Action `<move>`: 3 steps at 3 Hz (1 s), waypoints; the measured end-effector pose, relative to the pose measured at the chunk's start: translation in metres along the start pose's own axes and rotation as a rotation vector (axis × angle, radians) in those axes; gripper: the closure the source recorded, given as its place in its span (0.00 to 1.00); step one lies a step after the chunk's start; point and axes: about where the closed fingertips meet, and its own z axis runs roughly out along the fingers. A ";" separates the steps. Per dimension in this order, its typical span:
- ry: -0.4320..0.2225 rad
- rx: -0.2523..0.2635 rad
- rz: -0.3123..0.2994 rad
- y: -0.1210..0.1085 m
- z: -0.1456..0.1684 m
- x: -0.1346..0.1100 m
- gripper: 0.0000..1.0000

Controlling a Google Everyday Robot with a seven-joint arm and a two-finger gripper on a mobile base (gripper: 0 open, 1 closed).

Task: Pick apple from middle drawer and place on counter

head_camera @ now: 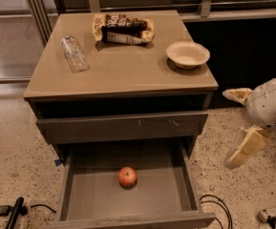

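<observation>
At the frame's right edge the gripper [227,129] hangs, fingers [247,144] seemingly spread and empty, poised to reach the apple [127,176] in the pulled-out middle drawer [156,197], lower centre.

The middle drawer [75,187] is wide open on top, with bare floor all round the apple [127,176]. Only the scratched drawer front [123,126] hangs over its back edge. The gripper [229,128] is off to the right of the cabinet, fingers spread, open air in between. The counter [123,73] is free in the middle and front, with a bottle [74,54] left, a snack bag [123,28] at the back and a bowl [187,54] right.
</observation>
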 end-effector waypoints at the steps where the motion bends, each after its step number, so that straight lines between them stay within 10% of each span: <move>1: -0.071 -0.008 0.031 0.003 0.027 0.010 0.00; 3: -0.165 0.009 0.088 -0.013 0.060 0.006 0.00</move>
